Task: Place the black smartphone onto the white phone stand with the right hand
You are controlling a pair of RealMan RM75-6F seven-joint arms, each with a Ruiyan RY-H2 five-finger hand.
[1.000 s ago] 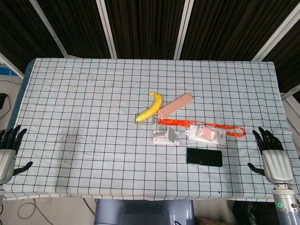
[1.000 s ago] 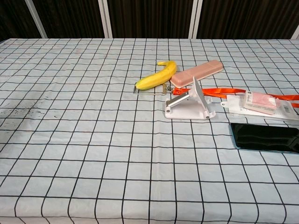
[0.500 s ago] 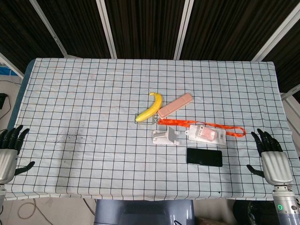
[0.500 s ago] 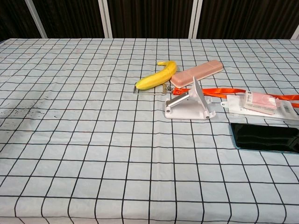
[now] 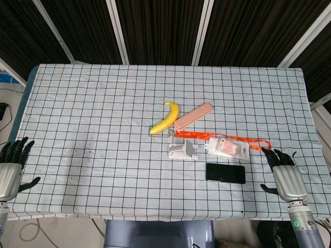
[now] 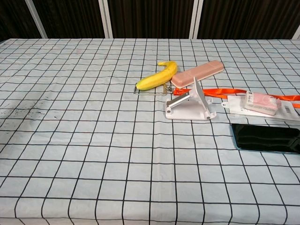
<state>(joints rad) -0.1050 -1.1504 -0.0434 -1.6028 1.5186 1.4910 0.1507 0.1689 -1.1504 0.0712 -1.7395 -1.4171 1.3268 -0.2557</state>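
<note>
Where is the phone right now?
The phone lies flat on the table's near right part in the head view, just in front of the white packet with the pink pack on it, right of the stand, with the right hand further right, apart from it.

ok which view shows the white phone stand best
The chest view: the white plastic phone stand is large there and seen from the side, showing its tilted back plate and flat base. The head view shows the stand small and from above, so its shape is hard to read.
</note>
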